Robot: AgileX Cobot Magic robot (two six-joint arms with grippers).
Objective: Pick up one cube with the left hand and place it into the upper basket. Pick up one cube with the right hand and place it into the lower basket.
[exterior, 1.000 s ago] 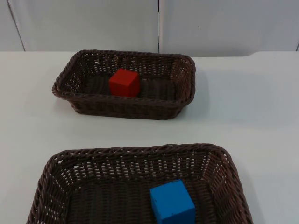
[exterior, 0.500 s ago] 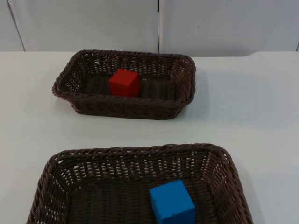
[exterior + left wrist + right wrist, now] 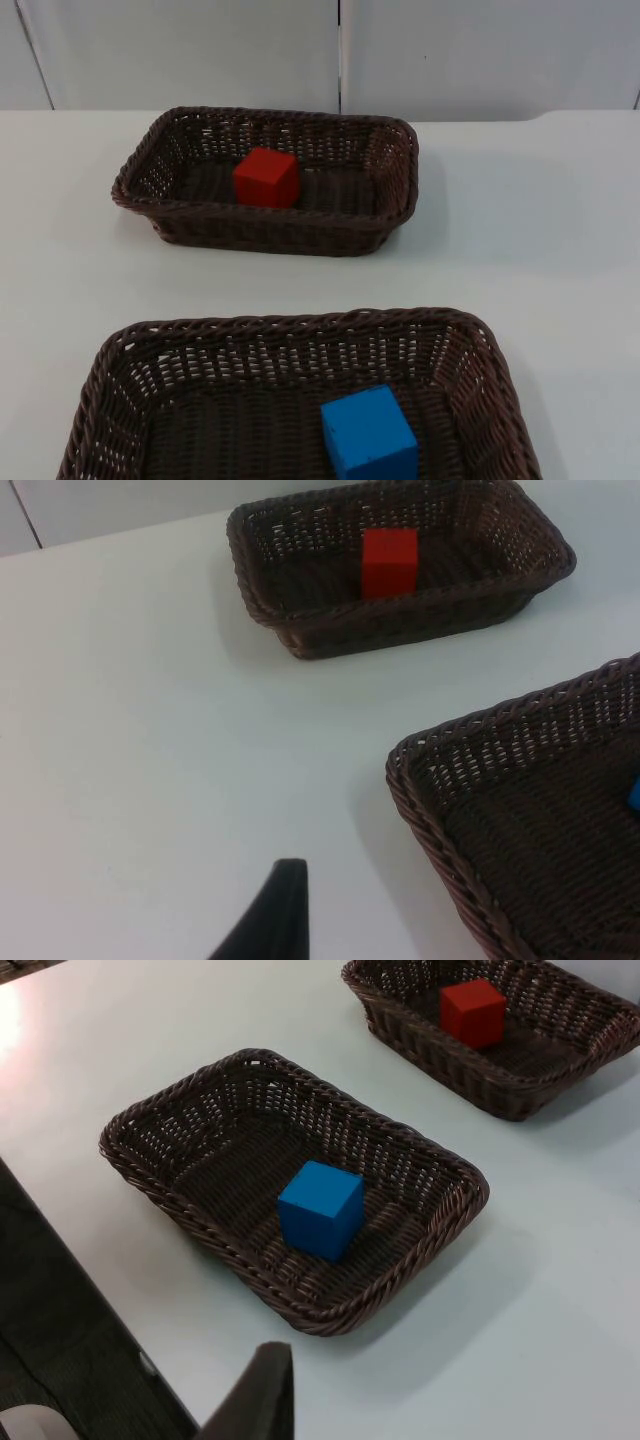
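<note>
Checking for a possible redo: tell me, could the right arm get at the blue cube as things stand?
Probably yes. The blue cube sits alone and uncovered in the lower basket, open from above, and the right gripper hangs over the table beside that basket with nothing between.

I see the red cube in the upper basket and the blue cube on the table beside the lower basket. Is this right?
Not quite. The blue cube lies inside the lower basket, as the top view shows. The red cube is in the upper basket.

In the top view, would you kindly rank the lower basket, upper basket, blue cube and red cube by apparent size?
1. lower basket, cut off and nearest the camera
2. upper basket
3. blue cube
4. red cube

Nearness inflates ranks 1 and 3; true sizes are unsure.
</note>
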